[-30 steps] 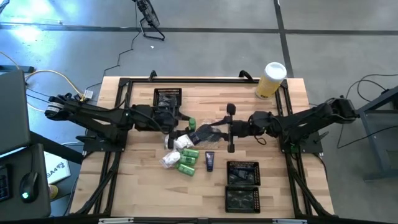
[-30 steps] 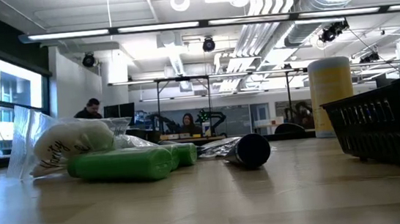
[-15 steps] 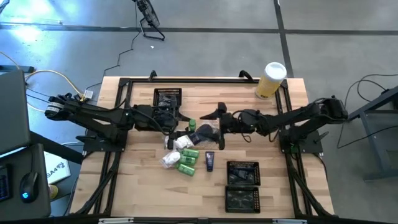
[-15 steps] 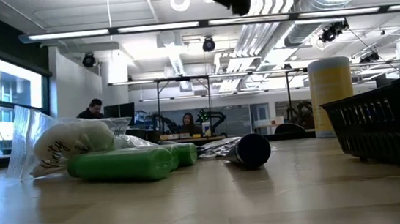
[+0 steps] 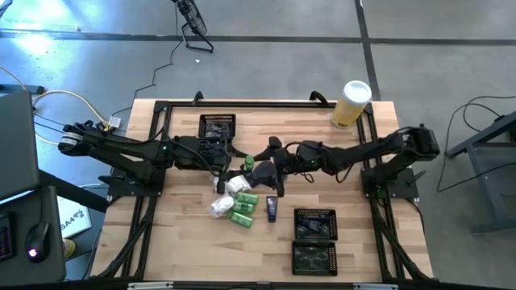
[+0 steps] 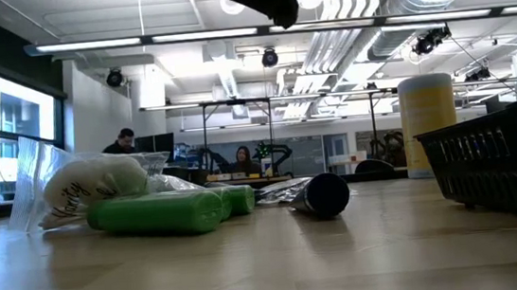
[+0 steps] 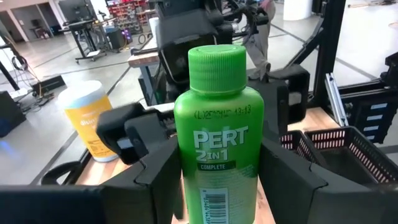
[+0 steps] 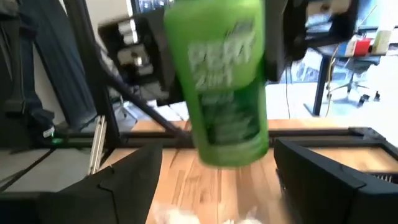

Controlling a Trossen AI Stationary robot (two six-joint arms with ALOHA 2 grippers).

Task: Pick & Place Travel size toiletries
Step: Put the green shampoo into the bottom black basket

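Holding a green bottle above the desk's middle, the left gripper pinches it; the right gripper, spread wide, could knock it loose by closing off-centre.

Green bottle blurred in right wrist view, its base cut off in left wrist view

bright even ceiling light, soft shadows, right wrist view motion-blurred
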